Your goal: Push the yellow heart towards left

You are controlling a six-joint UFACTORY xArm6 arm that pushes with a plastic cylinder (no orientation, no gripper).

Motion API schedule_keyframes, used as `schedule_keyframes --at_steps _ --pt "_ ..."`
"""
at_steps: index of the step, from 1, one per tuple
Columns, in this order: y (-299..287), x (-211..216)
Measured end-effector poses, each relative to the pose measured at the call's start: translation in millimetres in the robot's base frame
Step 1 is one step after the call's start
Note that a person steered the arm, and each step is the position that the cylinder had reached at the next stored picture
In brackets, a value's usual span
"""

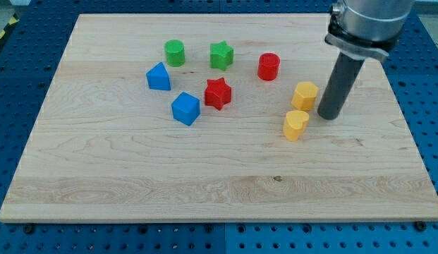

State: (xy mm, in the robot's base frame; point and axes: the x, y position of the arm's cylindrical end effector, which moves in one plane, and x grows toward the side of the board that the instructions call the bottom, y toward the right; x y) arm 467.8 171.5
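Rod (pixel 341 77) descends from the view's top right, and we have no gripper here, so there are no jaws to be apart or together; my tip (pixel 329 116) rests on the wooden board (pixel 204 190), just to the right of the yellow hexagon (pixel 305 94) and up-right of the yellow heart (pixel 295 125); whether it touches either we cannot tell. The yellow heart sits right of the board's centre, just below the hexagon. Further left we see the red cylinder (pixel 269 66), green star (pixel 221 55), green cylinder (pixel 175 53), red star (pixel 218 93), blue cube (pixel 185 108) and a blue block (pixel 159 77) with a peaked top.
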Motion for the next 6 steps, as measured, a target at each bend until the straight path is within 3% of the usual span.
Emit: schedule_keyframes --at_steps 3,6 --pt "-74 14" --pt "-81 -29"
